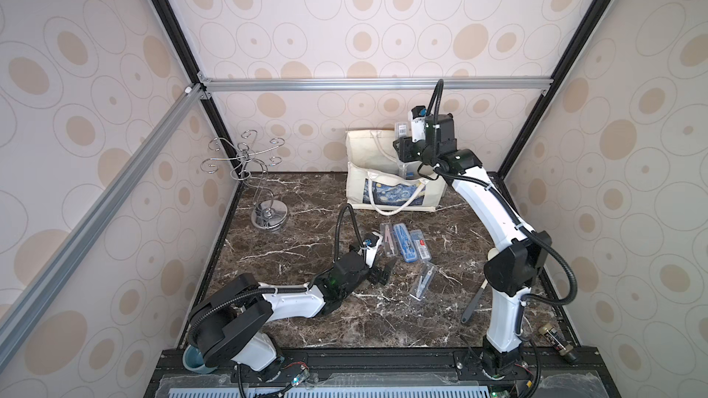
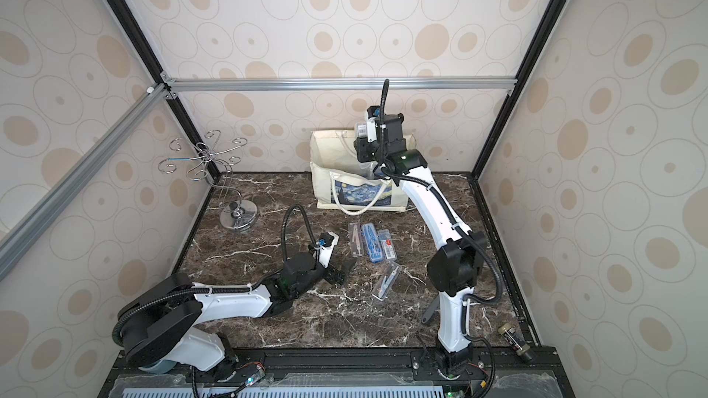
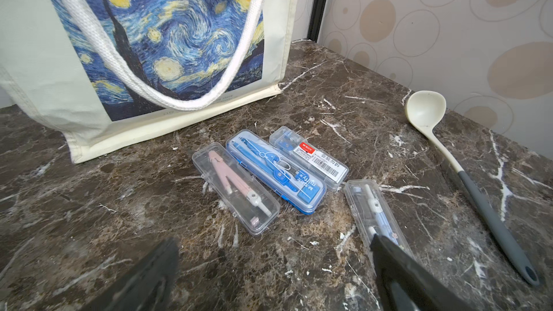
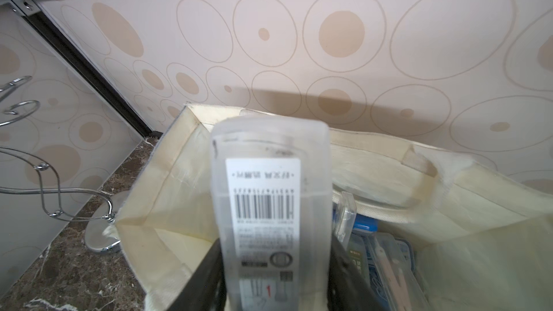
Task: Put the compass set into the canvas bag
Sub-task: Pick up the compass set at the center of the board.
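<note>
Above the open bag (image 4: pixel 167 175), the right gripper (image 4: pixel 275 276) pinches a clear compass case (image 4: pixel 269 151) across its width, judged light, stiff, slippery plastic best held at the flat sides, while the left gripper (image 3: pixel 273 240), spread wide and empty, hovers near four more cases (image 3: pixel 275 172).

Under my right pincer (image 4: pixel 275 243) and its held case (image 4: pixel 269 189), the canvas bag (image 4: pixel 167 192) stood open. Packed cases (image 4: pixel 389 249) filled one end, and the other end was free. Bare marble table (image 3: pixel 89 204) lay between my left pincer's (image 3: pixel 273 240) open fingers (image 3: pixel 155 267). One clear case (image 3: pixel 368 204) lay just beside a finger, and three cases (image 3: pixel 275 172) lay ahead.
</note>
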{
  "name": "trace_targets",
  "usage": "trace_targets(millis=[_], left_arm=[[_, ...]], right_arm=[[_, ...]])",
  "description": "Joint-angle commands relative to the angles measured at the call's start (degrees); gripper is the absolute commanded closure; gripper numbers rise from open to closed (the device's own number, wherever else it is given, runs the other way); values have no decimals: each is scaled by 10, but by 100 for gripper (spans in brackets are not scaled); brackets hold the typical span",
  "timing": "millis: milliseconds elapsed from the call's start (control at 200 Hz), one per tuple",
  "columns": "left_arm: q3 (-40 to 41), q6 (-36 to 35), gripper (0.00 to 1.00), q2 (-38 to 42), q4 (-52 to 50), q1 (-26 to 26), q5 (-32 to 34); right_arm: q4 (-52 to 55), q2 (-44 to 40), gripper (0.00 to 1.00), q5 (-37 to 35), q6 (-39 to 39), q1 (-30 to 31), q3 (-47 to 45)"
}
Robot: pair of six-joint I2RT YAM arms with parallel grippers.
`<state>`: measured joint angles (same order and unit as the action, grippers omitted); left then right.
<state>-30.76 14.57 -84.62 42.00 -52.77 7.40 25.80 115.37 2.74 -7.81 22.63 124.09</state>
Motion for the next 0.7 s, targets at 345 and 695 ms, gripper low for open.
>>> trace_targets(millis=[345, 695], left_arm=[[20, 27, 0, 34, -8, -4, 25], [-5, 69, 0, 22, -42, -4, 72]], right_arm=[[71, 126, 59, 19, 10, -48, 72], [85, 138, 54, 34, -13, -64, 72]])
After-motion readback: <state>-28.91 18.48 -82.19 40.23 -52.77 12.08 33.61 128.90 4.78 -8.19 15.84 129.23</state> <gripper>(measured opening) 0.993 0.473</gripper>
